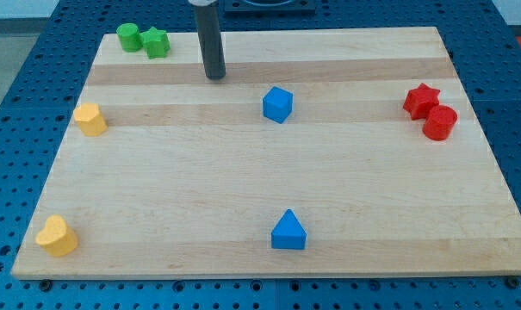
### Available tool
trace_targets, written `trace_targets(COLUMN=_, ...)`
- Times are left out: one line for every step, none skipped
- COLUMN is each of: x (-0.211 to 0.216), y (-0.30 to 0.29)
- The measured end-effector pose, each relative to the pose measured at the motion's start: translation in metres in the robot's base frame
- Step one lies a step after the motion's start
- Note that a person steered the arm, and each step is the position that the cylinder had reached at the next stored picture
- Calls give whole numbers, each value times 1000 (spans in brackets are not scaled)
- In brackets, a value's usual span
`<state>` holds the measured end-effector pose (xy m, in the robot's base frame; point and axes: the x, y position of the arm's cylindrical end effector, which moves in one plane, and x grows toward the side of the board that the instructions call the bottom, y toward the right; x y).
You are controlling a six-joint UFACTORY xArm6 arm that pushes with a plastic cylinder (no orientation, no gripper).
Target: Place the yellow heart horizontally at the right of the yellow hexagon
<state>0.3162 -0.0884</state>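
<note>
Yellow heart (56, 236): view's bottom-left corner, well apart from my tip (214, 77) nr top; tip bare, touching nothing. Yellow hexagon (90, 119): left edge, prob. directly above heart.

a pale, matt wooden board (243, 181) with visible grain is seen; the coloured blocks look like smooth plastic, the rod dark and matt.

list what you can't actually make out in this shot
- Arm above the rod: cut off by the camera view's top edge; only the rod and my tip show.
- Which yellow block is the heart: the one at lower left looks heart-like, the one at mid left hexagonal, but both are small.
- Table surroundings: cropped by the view's edges.
</note>
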Motion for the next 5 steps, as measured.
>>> trace_targets(x=50, y=0)
trace_targets(x=116, y=0)
trace_targets(x=184, y=0)
trace_targets(x=301, y=-13)
trace_targets(x=303, y=-17)
